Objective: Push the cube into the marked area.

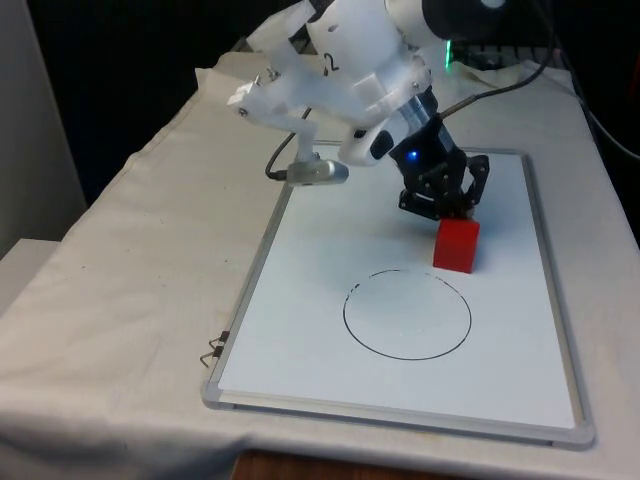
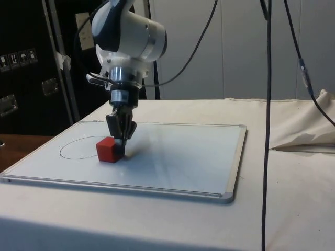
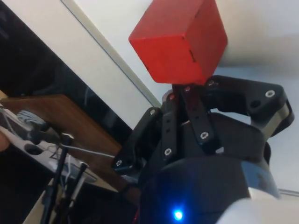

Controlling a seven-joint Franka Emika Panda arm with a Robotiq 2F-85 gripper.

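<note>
the red cube (image 1: 457, 244) sits at the circle's (image 1: 407, 313) one o'clock edge, not yet inside, with the closed gripper (image 1: 449, 212) touching its far side, so the push remains.

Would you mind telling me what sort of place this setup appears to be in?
Most likely a robotics lab: a cloth-covered table carries a whiteboard with a drawn circle, and the gripper presses against a red cube, cables hanging nearby.
</note>
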